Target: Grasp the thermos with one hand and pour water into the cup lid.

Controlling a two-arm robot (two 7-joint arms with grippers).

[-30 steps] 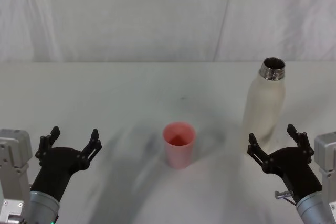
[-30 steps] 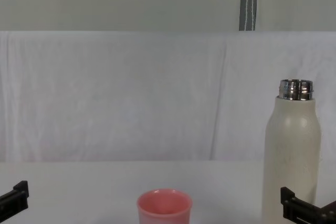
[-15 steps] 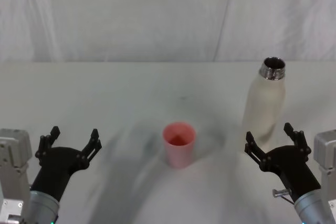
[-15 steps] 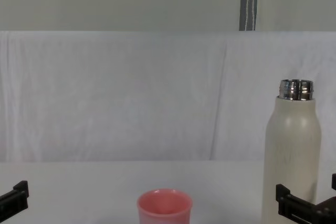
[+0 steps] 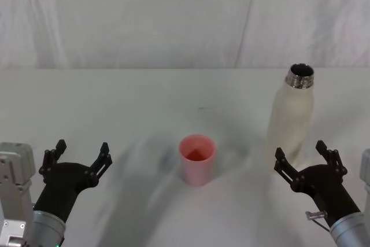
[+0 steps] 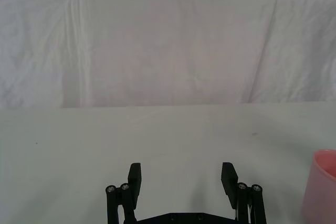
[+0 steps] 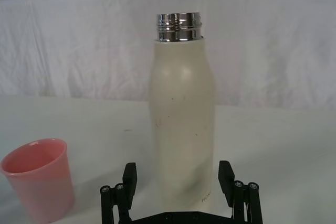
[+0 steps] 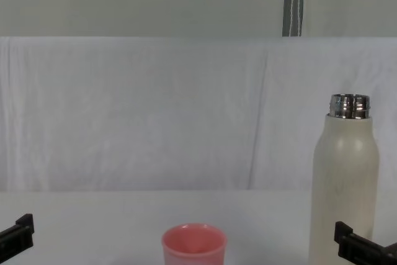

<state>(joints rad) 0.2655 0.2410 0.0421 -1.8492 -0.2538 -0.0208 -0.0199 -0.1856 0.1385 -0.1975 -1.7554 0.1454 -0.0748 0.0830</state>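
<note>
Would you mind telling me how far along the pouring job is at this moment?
Done: nothing yet; the tall cream-white thermos with a steel neck stands upright, uncapped and ungrasped on the white table. In hand: the right gripper, open, sits just short of the thermos base, lined up with it. The left gripper waits open at the near left. Left: grasp, lift, and pour into the small salmon-pink cup lid.
</note>
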